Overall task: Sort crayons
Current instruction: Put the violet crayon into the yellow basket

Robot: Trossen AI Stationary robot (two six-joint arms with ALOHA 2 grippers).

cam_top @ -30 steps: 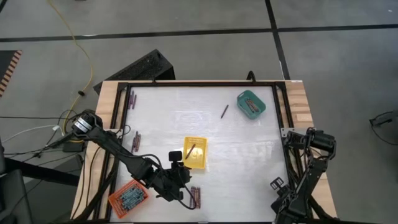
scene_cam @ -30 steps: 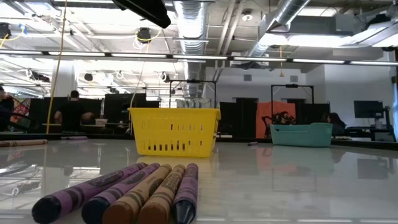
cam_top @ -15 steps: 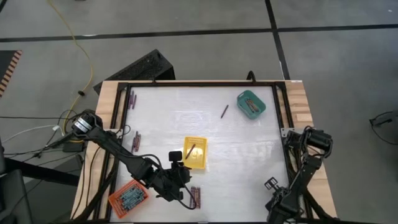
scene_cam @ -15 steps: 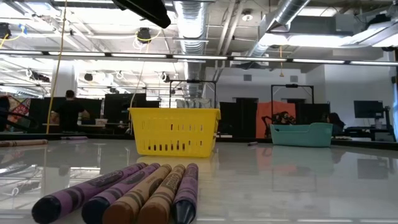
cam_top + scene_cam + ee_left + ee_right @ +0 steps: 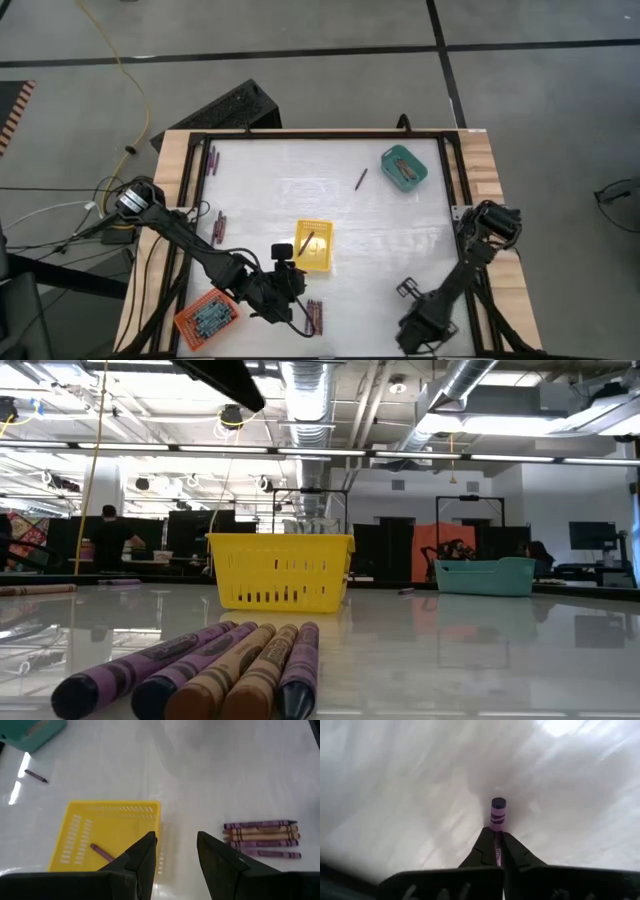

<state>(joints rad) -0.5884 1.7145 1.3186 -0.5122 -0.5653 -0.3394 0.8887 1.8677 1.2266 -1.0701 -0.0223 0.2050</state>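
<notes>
Sorting is well underway: some crayons (image 5: 314, 317) still lie loose on the table (image 5: 400, 240); the right gripper (image 5: 497, 851) pinches a purple crayon (image 5: 497, 815); the left gripper (image 5: 176, 852) gapes.

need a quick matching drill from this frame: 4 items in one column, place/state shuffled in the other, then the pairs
Column 1
1. right gripper
2. left gripper
3. yellow tray
4. teal tray

Column 2
A. far right part of the table
B. open, holding nothing
C. mid-table, one crayon inside
D. shut on a purple crayon

Pairs: 1-D, 2-B, 3-C, 4-A
</notes>
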